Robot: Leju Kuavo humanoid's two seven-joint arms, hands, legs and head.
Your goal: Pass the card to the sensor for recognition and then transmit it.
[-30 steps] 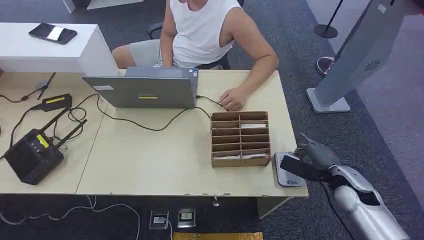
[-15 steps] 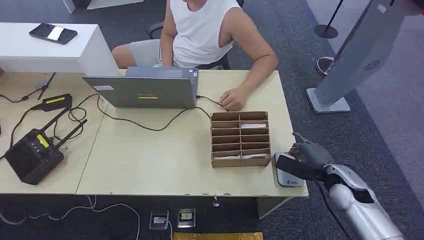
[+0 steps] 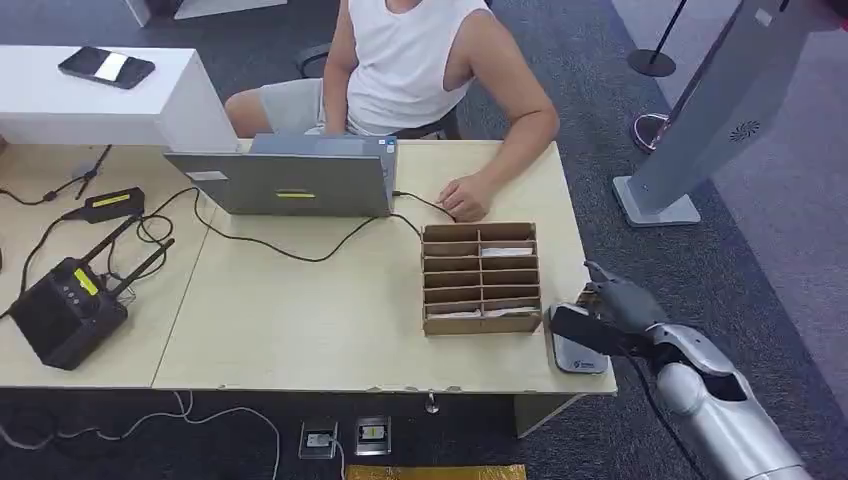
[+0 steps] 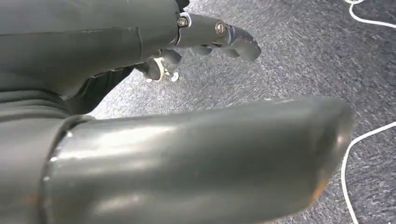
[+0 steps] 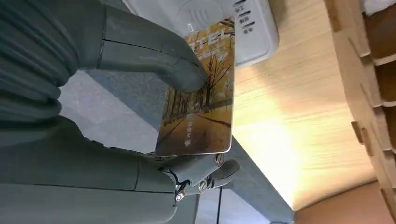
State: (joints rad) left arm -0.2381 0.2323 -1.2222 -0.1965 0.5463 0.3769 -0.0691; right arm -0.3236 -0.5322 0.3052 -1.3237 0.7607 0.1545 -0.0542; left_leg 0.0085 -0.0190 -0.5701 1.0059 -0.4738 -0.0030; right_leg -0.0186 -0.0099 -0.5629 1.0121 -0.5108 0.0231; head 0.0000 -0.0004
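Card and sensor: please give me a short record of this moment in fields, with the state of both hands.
card: printed with a picture of autumn trees, held above the table's edge, partly over the sensor
sensor: white pad at the table's right front corner, beside the cardboard organizer
right hand: holds the card between thumb and fingers
left hand: hangs over grey carpet, holds nothing
person: seated behind the laptop

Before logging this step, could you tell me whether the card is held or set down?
Held: the right hand grips the card near the sensor.
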